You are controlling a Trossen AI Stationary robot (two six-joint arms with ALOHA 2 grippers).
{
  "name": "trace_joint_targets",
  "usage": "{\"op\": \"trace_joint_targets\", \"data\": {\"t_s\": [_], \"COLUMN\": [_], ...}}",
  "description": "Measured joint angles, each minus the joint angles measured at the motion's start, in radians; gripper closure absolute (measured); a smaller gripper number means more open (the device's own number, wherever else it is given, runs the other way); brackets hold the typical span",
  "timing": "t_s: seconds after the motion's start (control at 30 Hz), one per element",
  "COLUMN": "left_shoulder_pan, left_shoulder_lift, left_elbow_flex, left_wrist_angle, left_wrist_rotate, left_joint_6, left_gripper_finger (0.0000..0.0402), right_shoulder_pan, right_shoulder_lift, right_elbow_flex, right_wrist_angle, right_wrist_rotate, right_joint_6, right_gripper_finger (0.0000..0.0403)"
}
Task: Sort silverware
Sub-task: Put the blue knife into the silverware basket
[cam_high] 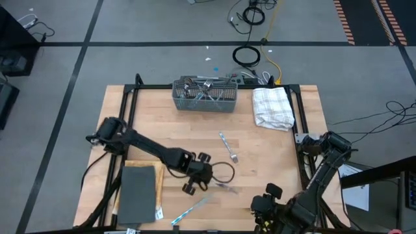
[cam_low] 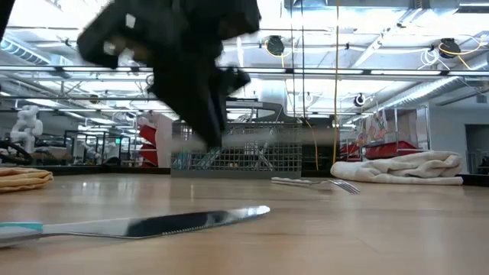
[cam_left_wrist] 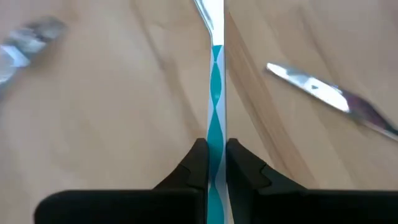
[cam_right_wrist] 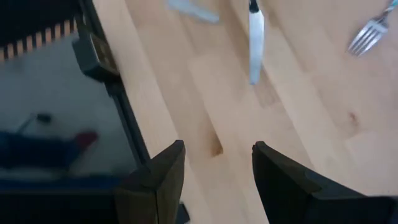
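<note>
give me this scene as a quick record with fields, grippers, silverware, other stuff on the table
left gripper: shut on a blue-and-white handled utensil, near the table's middle
right gripper: open, holding nothing, waiting at the table's near right corner
loose fork: lying on the wood, mid-table
loose knife: lying near the front edge
mesh basket: at the far edge, silverware already in it
white towel: folded, right of the basket
grey pad: front left of the table

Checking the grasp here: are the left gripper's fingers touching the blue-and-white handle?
Touching. The left wrist view shows both fingers pressed against the blue-and-white handle, no gap either side.
</note>
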Motion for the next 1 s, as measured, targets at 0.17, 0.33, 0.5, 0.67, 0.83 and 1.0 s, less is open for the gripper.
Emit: {"op": "trace_joint_targets", "data": {"t_s": [0.17,0.33,0.5,0.67,0.83,1.0], "left_shoulder_pan": [0.07,0.186,0.33,0.469,0.58,0.633], "left_shoulder_lift": [-0.096,-0.179,-0.234,-0.24,-0.211,-0.143], "left_elbow_flex": [0.0,0.002,0.002,0.003,0.005,0.004], "left_wrist_angle": [-0.011,0.017,0.156,0.488,0.809,0.993], "left_wrist_rotate": [-0.097,-0.243,-0.3,-0.294,-0.294,-0.289], "left_joint_6": [-0.048,-0.099,-0.098,-0.101,-0.112,-0.147], "left_gripper_finger": [0.0371,0.0371,0.0371,0.0371,0.0371,0.0371], "right_shoulder_pan": [0.055,0.093,0.106,0.107,0.107,0.107], "right_shoulder_lift": [0.0,0.0,0.0,0.0,0.0,0.0], "right_elbow_flex": [0.0,0.0,0.0,0.0,0.0,0.0], "right_wrist_angle": [-0.043,-0.106,-0.148,-0.15,-0.158,-0.16], "right_wrist_rotate": [0.154,0.245,0.246,0.247,0.247,0.245], "right_joint_6": [0.165,0.301,0.359,0.366,0.388,0.407], "right_gripper_finger": [0.0227,0.0227,0.0227,0.0227,0.0227,0.0227]}}
